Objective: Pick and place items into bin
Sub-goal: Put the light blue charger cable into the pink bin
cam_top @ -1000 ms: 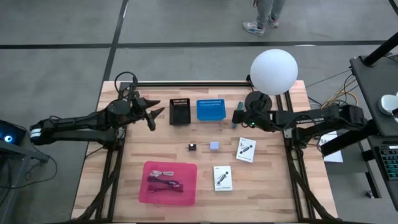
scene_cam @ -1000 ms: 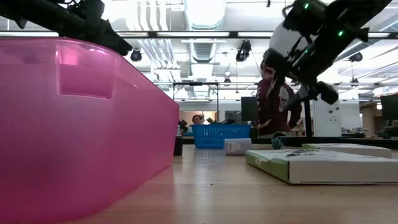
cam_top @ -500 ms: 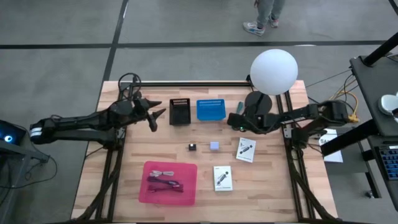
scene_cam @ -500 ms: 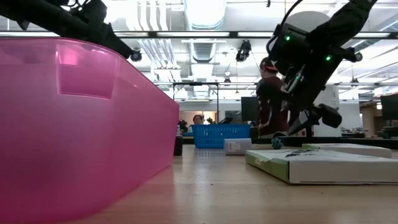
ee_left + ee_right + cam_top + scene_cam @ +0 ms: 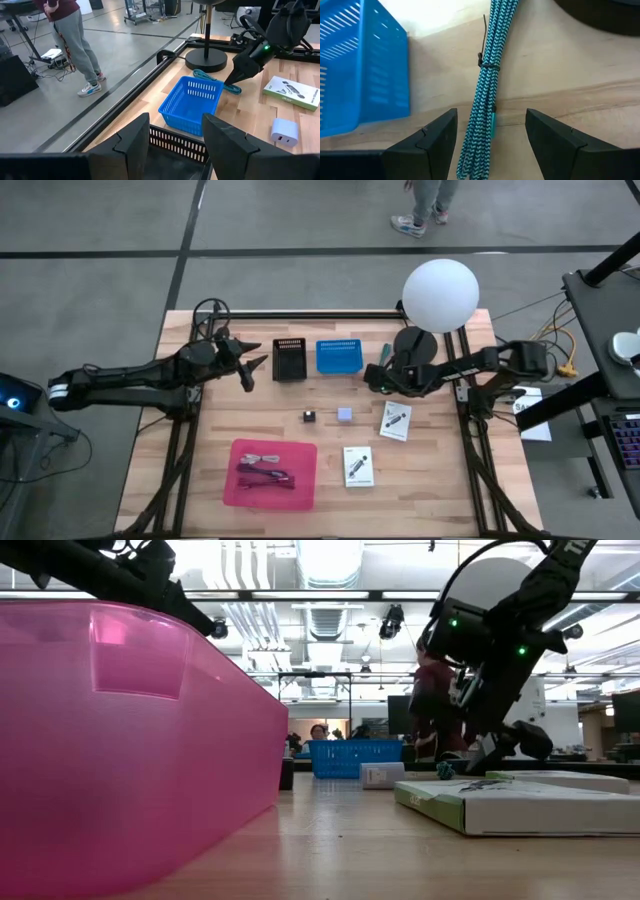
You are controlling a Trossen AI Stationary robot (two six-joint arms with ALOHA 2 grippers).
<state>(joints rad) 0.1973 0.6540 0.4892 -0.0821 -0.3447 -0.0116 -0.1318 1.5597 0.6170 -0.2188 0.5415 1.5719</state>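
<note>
- Teal braided cable (image 5: 482, 95), bundled, lies on the surface near its far edge, between blue basket (image 5: 338, 356) and lamp base (image 5: 415, 342).
- Right end effector (image 5: 490, 132) is spread wide, fingers straddling the cable, nothing gripped.
- Left end effector (image 5: 245, 365) hovers beside black basket (image 5: 289, 359), fingers parted, empty.
- Pink bin (image 5: 274, 473) near front edge holds cables.

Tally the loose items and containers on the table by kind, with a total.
Containers: 3 – pink translucent plastic bin, black slotted basket, blue mesh plastic basket
White printed flat boxes: 2 –
Small cubes: 2 – black, lavender
Bundled cables: 4 – teal braided one between the open right gripper fingers, grey, dark and maroon in the pink bin
Total: 11
</note>
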